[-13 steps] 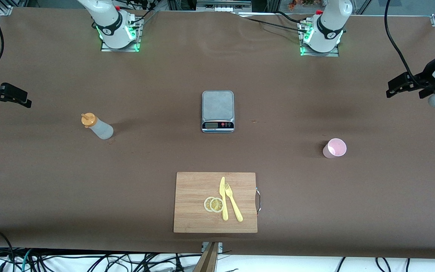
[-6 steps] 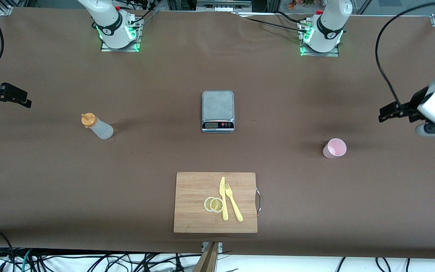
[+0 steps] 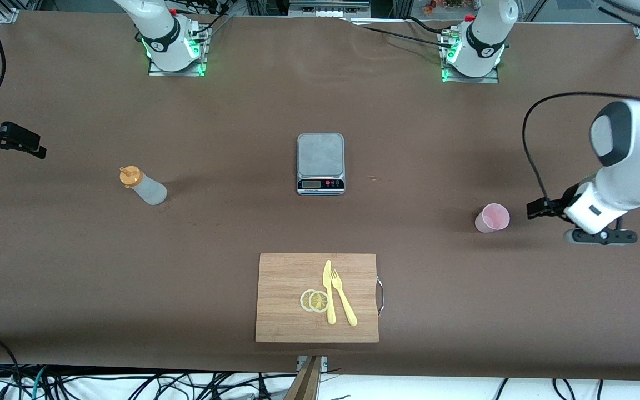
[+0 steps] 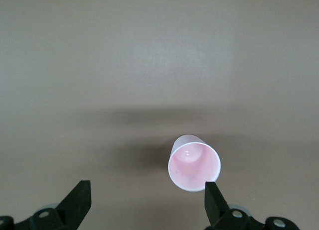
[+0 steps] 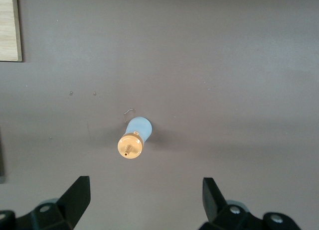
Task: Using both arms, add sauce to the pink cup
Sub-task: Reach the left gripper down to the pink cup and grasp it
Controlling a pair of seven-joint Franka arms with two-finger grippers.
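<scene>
The pink cup (image 3: 492,217) stands upright on the brown table toward the left arm's end. My left gripper (image 3: 538,210) hovers open and empty over the table just beside the cup. In the left wrist view the cup (image 4: 194,168) lies close to one fingertip (image 4: 211,195) of the open gripper (image 4: 145,191). The sauce bottle (image 3: 143,186), whitish with an orange cap, stands toward the right arm's end. My right gripper (image 3: 17,143) waits open and empty at that end of the table. In the right wrist view the bottle (image 5: 134,139) is ahead of the open gripper (image 5: 144,186).
A grey scale (image 3: 320,157) sits mid-table. A wooden cutting board (image 3: 284,294) lies nearer the front camera, with lemon slices (image 3: 315,300), a yellow knife (image 3: 328,291) and a yellow fork (image 3: 343,297) on it. The board's corner shows in the right wrist view (image 5: 10,26).
My left arm has swung in and down from the table's end, and its gripper now hangs close beside the pink cup. The right arm, cup and bottle have not moved.
</scene>
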